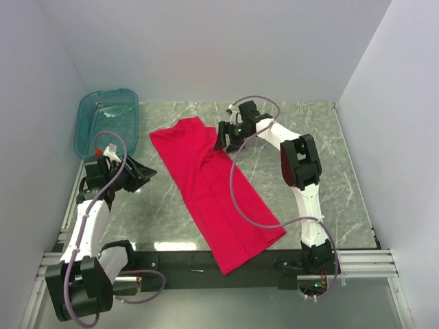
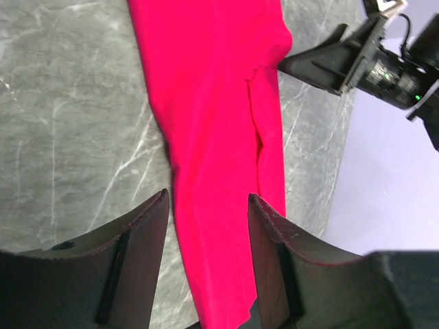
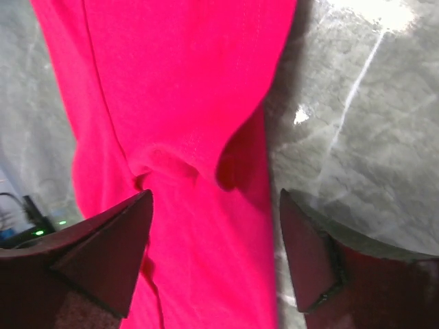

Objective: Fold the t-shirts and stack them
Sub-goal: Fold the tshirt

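Note:
The red t-shirt (image 1: 212,195) lies on the marble table as a long narrow strip, folded lengthwise, running from back left to the front edge; its front end hangs over that edge. My right gripper (image 1: 221,139) is open and empty, just above the shirt's right edge near its far end, where a fold bulges (image 3: 206,157). My left gripper (image 1: 145,173) is open and empty, left of the shirt and apart from it. The shirt fills the middle of the left wrist view (image 2: 219,137).
A translucent teal plastic tub (image 1: 108,121) stands at the back left corner. The marble table (image 1: 309,157) ends at a black front edge with a metal rail. White walls close in the sides and back.

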Motion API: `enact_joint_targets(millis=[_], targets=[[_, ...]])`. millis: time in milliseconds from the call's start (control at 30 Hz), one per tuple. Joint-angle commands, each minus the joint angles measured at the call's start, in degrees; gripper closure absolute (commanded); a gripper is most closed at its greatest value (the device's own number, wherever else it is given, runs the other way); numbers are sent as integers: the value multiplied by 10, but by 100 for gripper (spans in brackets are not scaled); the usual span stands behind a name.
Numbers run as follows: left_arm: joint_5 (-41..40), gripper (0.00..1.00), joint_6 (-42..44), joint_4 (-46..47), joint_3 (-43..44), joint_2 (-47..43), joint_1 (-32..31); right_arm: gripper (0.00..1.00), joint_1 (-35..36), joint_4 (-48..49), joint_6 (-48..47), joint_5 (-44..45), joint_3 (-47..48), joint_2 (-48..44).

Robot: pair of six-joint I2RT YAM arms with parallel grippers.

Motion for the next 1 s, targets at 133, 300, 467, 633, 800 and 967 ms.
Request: enact_joint_targets(millis=[133,300,467,633,800,967], targets=[[18,45,-6,-7,-8,-37,0,41,2,-26,48,-61,32,62],[18,45,-15,7,-24,-30,-1,61,3,-24,61,-84,37,77],[16,45,-21,15,-32,-26,-1,86,-15,-5,70,-62,26,63],[21,45,-26,30,-33,-12,0,100,-55,24,80,-43,-14,25],[30,43,-26,68,-23,46,-2,100,-119,60,89,-14,-85,-21],[13,43,-10,98,51,179,-73,100,-178,76,84,-7,-140,-75]])
